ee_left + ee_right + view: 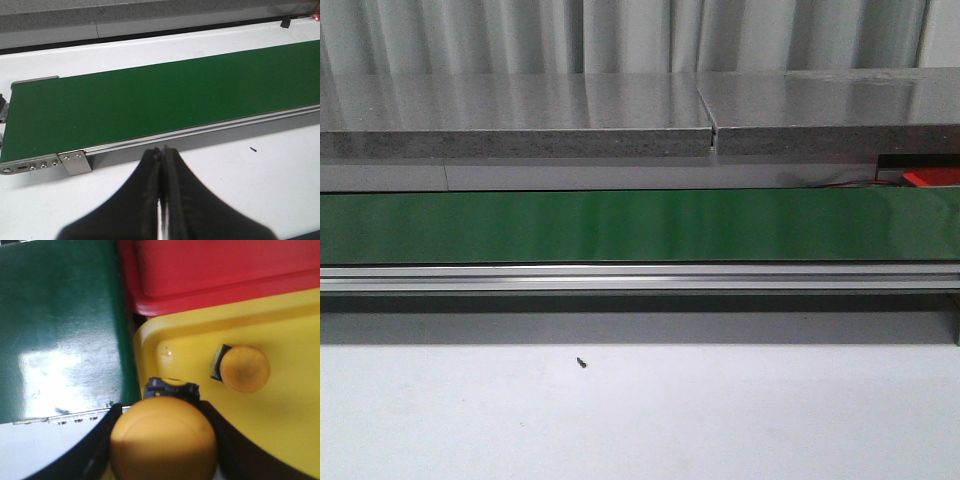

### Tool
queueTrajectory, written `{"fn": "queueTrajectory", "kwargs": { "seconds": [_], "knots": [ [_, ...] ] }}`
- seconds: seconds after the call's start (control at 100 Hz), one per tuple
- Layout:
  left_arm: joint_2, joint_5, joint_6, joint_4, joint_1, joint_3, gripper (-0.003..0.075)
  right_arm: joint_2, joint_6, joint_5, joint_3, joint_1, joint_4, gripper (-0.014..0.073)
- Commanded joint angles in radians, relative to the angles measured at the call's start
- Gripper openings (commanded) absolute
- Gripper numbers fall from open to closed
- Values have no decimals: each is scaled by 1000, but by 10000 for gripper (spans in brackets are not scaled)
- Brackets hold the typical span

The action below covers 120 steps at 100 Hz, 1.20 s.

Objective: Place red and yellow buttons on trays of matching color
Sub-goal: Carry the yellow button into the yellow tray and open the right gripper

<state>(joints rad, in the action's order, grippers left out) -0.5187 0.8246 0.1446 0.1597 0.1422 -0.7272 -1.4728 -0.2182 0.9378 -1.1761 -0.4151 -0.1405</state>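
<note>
Both arms are outside the front view; the green conveyor belt (pixel 640 227) and white table (pixel 640 420) appear. Right gripper (pixel 163 440) clamps a yellow button (pixel 163 437) over the yellow tray (pixel 280 440), beside a second yellow button (pixel 245 368) and the red tray (pixel 215 275). Left gripper (pixel 161 165) is closed and empty.

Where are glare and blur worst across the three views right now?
Front view: soft sheen streaks on the green conveyor belt. Right wrist view: bright glare patch on the belt, and the yellow dome-capped button in the right gripper is blurred. Left wrist view: only the closed left gripper is soft.
</note>
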Motion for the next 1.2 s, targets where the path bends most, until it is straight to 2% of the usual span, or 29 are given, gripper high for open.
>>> {"fn": "queueTrajectory", "kwargs": {
  "seconds": [0.0, 0.65, 1.19],
  "knots": [
    [-3, -72, -8, 11, 9, -27, -19, -1, 0, -54, -23, -6, -11, 244],
    [-3, -72, -8, 11, 9, -27, -19, -194, 1, -106, -23, -6, -18, 244],
    [-3, -72, -8, 11, 9, -27, -19, -255, 1, -132, -23, -6, -18, 249]
  ]
}}
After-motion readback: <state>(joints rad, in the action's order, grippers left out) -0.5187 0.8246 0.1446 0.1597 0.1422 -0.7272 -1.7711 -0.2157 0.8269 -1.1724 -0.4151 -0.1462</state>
